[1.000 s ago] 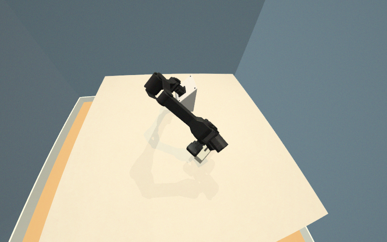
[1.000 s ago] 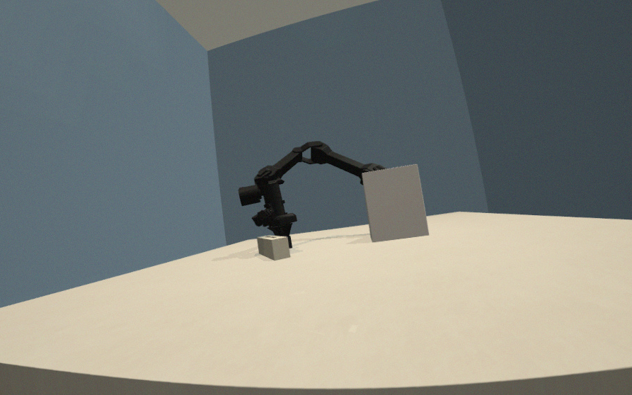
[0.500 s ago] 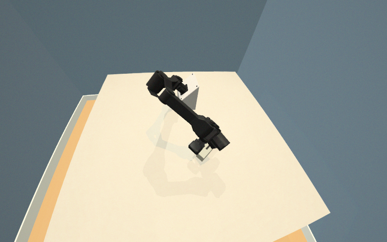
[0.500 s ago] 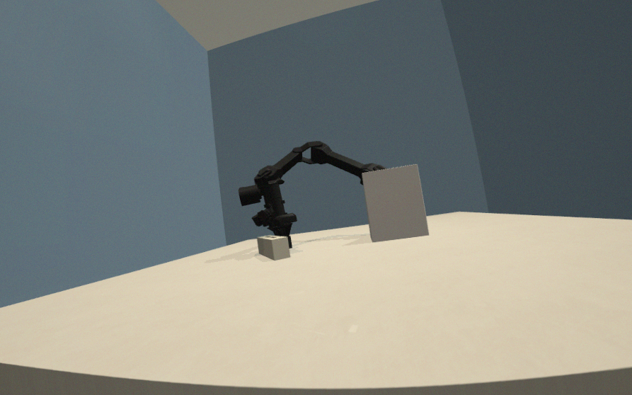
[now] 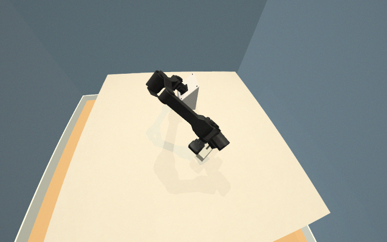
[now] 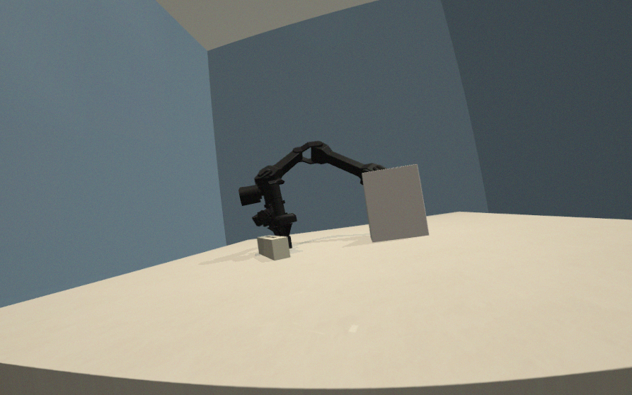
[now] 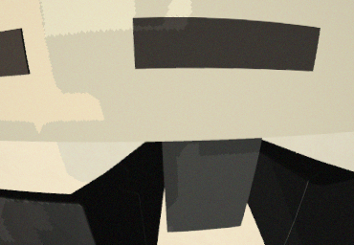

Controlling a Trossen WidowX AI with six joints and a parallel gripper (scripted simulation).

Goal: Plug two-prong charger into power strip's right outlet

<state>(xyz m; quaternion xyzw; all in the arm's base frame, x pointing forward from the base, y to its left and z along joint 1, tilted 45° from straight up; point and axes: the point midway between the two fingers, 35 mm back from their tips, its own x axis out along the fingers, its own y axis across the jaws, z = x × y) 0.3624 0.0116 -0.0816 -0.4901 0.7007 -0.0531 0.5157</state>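
Note:
The power strip (image 5: 204, 154) (image 6: 274, 247) is a small beige block on the table. In the wrist view its pale top (image 7: 191, 100) fills the upper part of the frame, with one long dark slot (image 7: 226, 43) straight ahead and part of another slot (image 7: 12, 51) at the left edge. My gripper (image 5: 202, 146) (image 6: 281, 231) (image 7: 196, 142) points down right over the strip's rear edge. It is shut on the charger (image 7: 207, 186), a dark grey block between the black fingers. The charger's lower end sits close below the long slot in the wrist view. Its prongs are hidden.
A grey-white upright box (image 5: 190, 91) (image 6: 395, 202) stands at the arm's base at the back of the cream table (image 5: 128, 186) (image 6: 406, 304). An orange-edged lower surface (image 5: 59, 168) shows beyond the table's left edge.

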